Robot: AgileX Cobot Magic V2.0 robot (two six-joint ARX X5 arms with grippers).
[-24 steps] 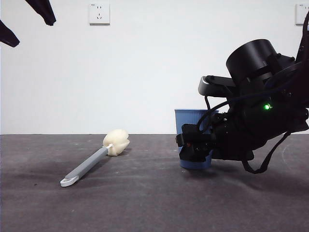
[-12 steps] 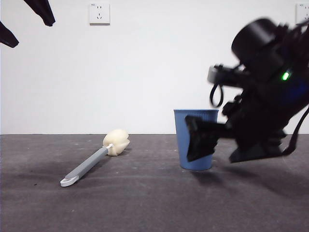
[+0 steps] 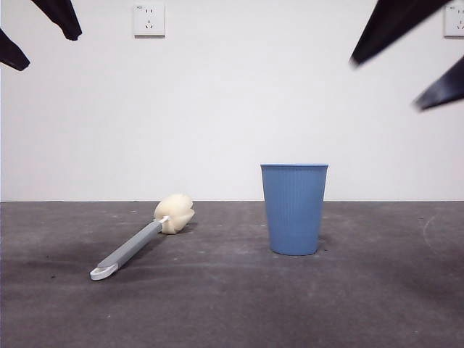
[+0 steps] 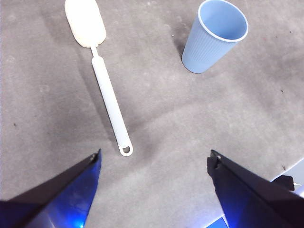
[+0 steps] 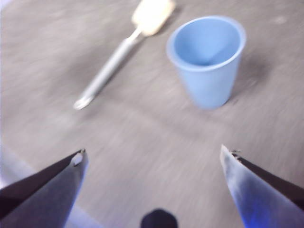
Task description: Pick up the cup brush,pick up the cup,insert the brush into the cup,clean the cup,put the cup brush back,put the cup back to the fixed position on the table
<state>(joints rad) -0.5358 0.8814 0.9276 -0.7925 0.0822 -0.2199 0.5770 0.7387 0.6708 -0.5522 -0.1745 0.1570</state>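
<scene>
White wall with a socket plate (image 3: 148, 19) near its upper left backs the dark grey table (image 3: 217, 312), which runs across the lower part of the front view. At about ten o'clock in that view the left gripper (image 3: 38, 32) shows only as two black tips hanging high above the surface, its jaws spread wide apart and holding nothing. Below it, at about eight o'clock, the cup brush (image 3: 139, 240) lies flat on the table, its cream sponge head (image 3: 175, 213) toward the wall and its white looped end (image 3: 104, 272) toward the camera. Right of the brush, well apart from it, the blue cup (image 3: 294, 209) stands upright on the table, mouth up; the wrist views look down into it and show only its bare blue inside (image 4: 222, 21), with nothing in it. At about two o'clock the right gripper (image 3: 417, 51) hangs high over the table, blurred, its two dark jaws splayed apart and gripping nothing, clear of the cup.
</scene>
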